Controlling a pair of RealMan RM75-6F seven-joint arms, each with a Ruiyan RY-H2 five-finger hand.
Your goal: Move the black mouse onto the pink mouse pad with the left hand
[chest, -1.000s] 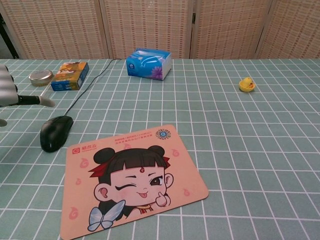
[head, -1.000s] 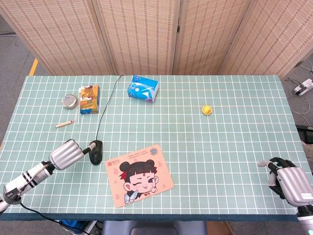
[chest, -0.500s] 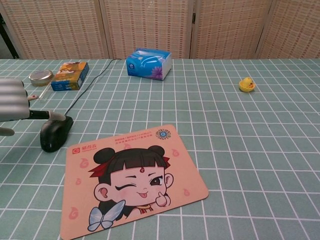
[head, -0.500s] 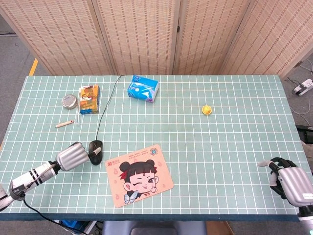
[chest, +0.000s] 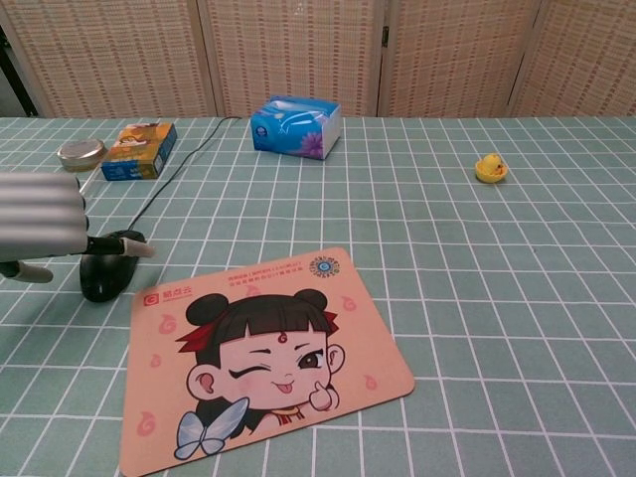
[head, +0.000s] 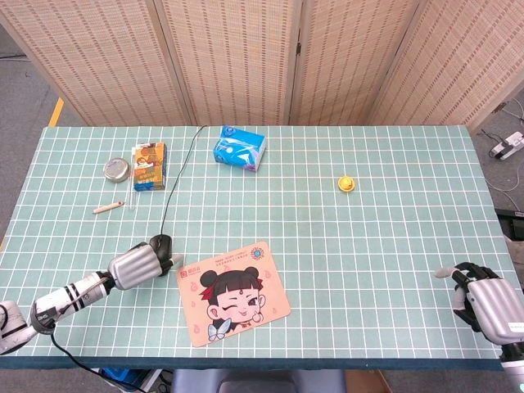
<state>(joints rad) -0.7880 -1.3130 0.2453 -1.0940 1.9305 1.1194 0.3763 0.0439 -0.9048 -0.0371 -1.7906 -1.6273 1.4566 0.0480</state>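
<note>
The black mouse (head: pixel 163 243) (chest: pixel 103 276) lies on the green gridded table just left of the pink mouse pad (head: pixel 235 292) (chest: pixel 260 361), off its top left corner. My left hand (head: pixel 139 266) (chest: pixel 42 218) hovers over the mouse from the near left, covering its near half in the head view. Its fingertips (chest: pixel 129 246) reach across the mouse's top; I cannot tell whether they touch it. The mouse's cable (head: pixel 174 174) runs to the table's far edge. My right hand (head: pixel 485 300) hovers at the front right, holding nothing, fingers loosely bent.
At the back left stand an orange box (head: pixel 149 165) (chest: pixel 140 149) and a round tin (head: pixel 117 169) (chest: pixel 80 153), with a small stick (head: pixel 108 207) nearer. A blue tissue pack (head: pixel 240 150) (chest: pixel 295 126) sits at the back centre, a yellow duck (head: pixel 348 183) (chest: pixel 490 168) to its right.
My left hand has moved right and toward the table's front, from beside the mouse to over it. The mouse, the pad and my right hand have stayed put.
</note>
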